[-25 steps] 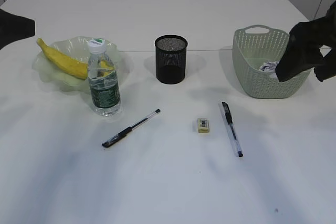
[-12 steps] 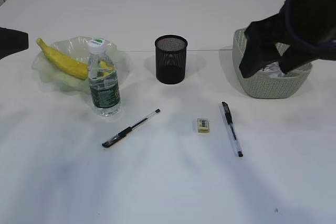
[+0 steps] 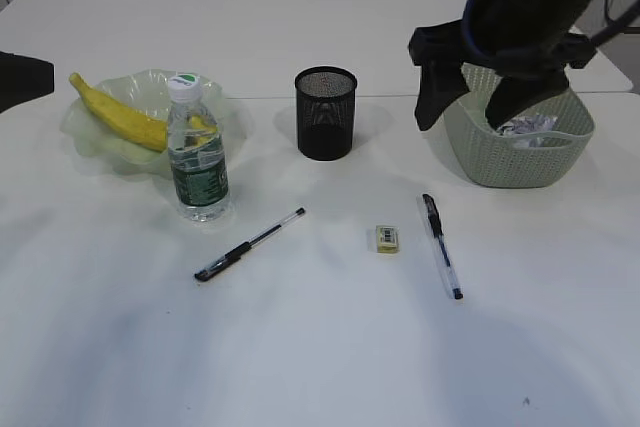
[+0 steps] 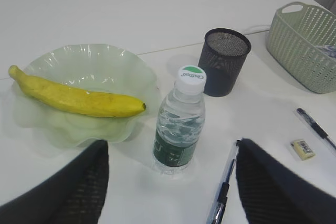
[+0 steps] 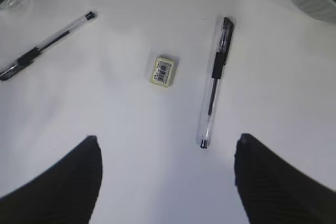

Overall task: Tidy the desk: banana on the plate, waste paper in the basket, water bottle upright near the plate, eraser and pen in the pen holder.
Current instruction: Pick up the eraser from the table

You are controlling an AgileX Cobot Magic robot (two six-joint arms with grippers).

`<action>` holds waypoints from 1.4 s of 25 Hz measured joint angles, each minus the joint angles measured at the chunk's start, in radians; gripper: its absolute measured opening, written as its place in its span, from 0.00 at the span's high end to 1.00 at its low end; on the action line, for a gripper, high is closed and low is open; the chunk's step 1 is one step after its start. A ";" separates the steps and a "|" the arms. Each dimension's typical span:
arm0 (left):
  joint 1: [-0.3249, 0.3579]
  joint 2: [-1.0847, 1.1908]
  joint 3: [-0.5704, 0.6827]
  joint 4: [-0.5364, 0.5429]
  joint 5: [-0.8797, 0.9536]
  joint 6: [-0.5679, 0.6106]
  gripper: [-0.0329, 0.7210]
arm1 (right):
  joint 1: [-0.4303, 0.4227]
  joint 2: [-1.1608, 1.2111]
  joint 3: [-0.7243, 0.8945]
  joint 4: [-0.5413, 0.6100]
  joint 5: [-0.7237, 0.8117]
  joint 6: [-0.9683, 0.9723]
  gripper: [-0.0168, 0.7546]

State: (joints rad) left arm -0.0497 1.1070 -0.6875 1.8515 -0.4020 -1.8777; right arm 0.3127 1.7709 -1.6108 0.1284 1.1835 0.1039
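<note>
My right hand [image 3: 478, 112] hangs open, empty, above the desk [image 3: 320, 347] beside the basket [image 3: 520, 157] near the right edge; waste paper [image 3: 528, 130] lies inside. Below it lie the eraser [image 5: 164, 71] and two pens [image 5: 214, 80], mid-desk. Left hand [image 4: 168, 182] open too, empty. Bottle [image 4: 179, 121] upright beside the plate [image 4: 84, 66] holding the banana [image 4: 73, 98], left side. Pen holder [image 3: 326, 113] toward the far edge, centre.

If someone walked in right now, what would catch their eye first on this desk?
Probably the right gripper, big and dark, hanging open and empty beside the green basket at the right. Next the yellow banana on the pale plate at the left, with the water bottle upright in front of it. Two pens and an eraser lie loose in front.
</note>
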 joint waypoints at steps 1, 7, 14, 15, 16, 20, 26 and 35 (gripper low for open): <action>0.000 0.000 0.000 0.000 0.000 0.000 0.25 | 0.000 0.025 -0.020 -0.001 0.008 0.018 0.22; 0.000 0.000 0.000 0.000 0.000 0.000 0.25 | 0.032 0.162 -0.117 -0.016 0.039 0.078 0.31; 0.000 0.000 0.000 0.000 0.000 -0.002 0.26 | 0.081 0.315 -0.193 -0.026 0.040 0.177 0.32; 0.000 0.000 0.000 0.000 0.000 -0.002 0.26 | 0.081 0.337 -0.202 -0.026 0.040 0.190 0.32; 0.000 0.000 0.000 0.000 0.000 -0.002 0.26 | 0.083 0.354 -0.208 -0.026 0.040 0.201 0.32; 0.000 0.000 0.000 0.000 0.000 -0.002 0.26 | 0.083 0.408 -0.225 -0.038 0.040 0.244 0.32; 0.000 0.000 0.000 0.000 0.000 -0.002 0.26 | 0.083 0.455 -0.231 -0.073 0.039 0.295 0.32; 0.000 0.000 0.002 0.000 0.000 -0.002 0.26 | 0.084 0.524 -0.253 -0.084 0.039 0.301 0.32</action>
State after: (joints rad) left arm -0.0497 1.1070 -0.6859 1.8515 -0.4020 -1.8794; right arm 0.3972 2.2945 -1.8637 0.0448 1.2221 0.4050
